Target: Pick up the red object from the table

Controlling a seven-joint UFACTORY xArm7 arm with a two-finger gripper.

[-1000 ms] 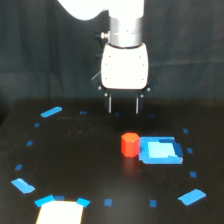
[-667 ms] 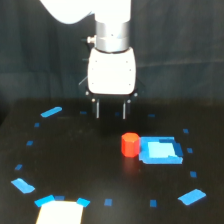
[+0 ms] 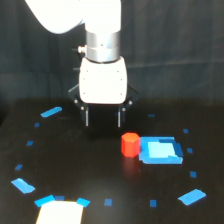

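The red object [image 3: 130, 144] is a small red-orange stubby cylinder standing on the black table [image 3: 85, 170], right of centre in the exterior view. It touches or nearly touches the left edge of a flat light-blue square block [image 3: 160, 150]. My gripper [image 3: 102, 118] hangs under the white arm, above and to the left of the red object, apart from it. Its two thin fingers point down and stand open with nothing between them.
Blue tape strips lie at the table's left [image 3: 51, 111], lower left [image 3: 23, 185] and lower right [image 3: 194, 196], with small blue marks scattered in a ring. A pale white rectangle [image 3: 59, 212] sits at the bottom edge.
The arm has moved toward the exterior view's left, away from above the red object, and looks lower and nearer. The red object and blue block have not moved.
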